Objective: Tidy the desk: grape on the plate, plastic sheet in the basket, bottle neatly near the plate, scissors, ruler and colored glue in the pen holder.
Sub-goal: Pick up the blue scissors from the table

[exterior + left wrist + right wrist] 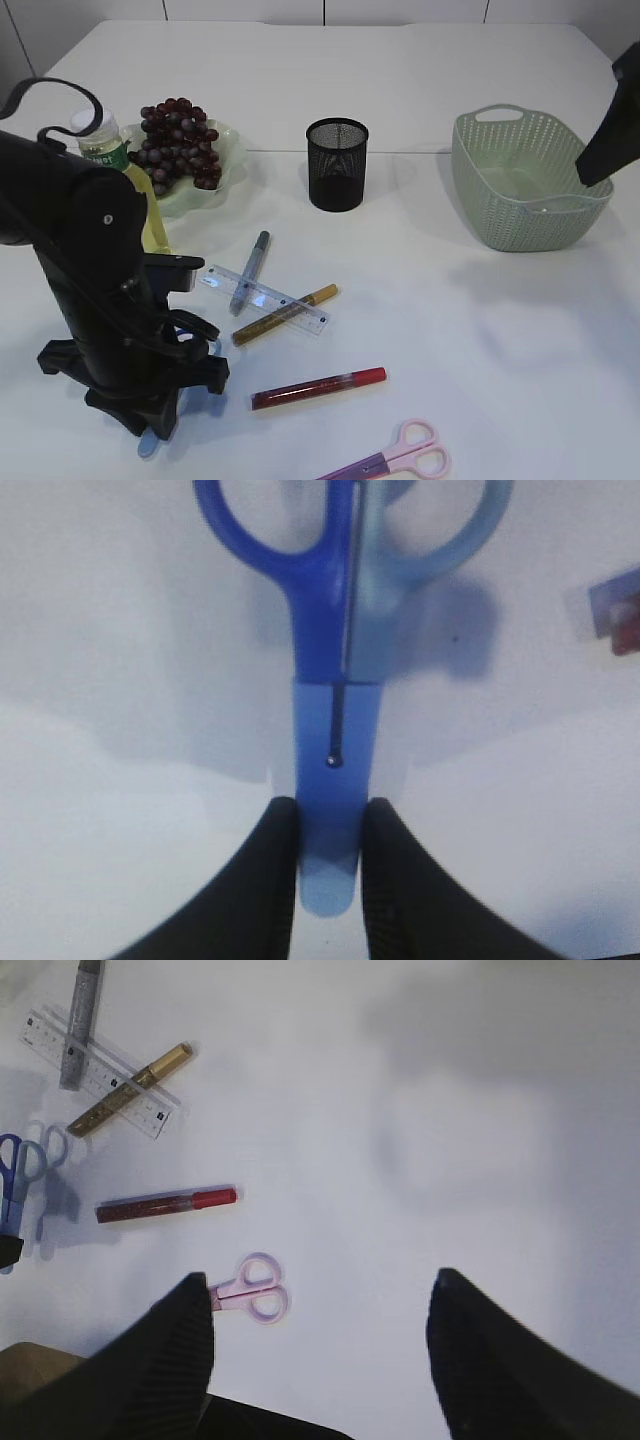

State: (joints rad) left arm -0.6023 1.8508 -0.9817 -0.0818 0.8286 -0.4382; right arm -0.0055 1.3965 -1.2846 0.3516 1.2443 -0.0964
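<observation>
My left gripper (pixel 330 825) is shut on the sheathed blade of the blue scissors (pixel 335 630), low at the table's near-left corner; the arm hides most of them in the exterior view. Pink scissors (pixel 395 460) lie at the front edge. The clear ruler (pixel 265 298) lies on top of a silver glue pen (pixel 250 270) and a gold one (pixel 285 313); a red glue pen (pixel 318 388) lies nearer. Grapes (pixel 178 140) fill the green plate (pixel 228 165), with the bottle (pixel 105 145) beside it. My right gripper (pixel 320 1285) hangs open high up, holding nothing. I cannot make out the plastic sheet.
The black mesh pen holder (pixel 337 163) stands mid-table behind the ruler. The green basket (pixel 525 180) sits at the right, and the right arm (pixel 612 125) hovers at the right edge of the exterior view. Bare white table lies between the pens and the basket.
</observation>
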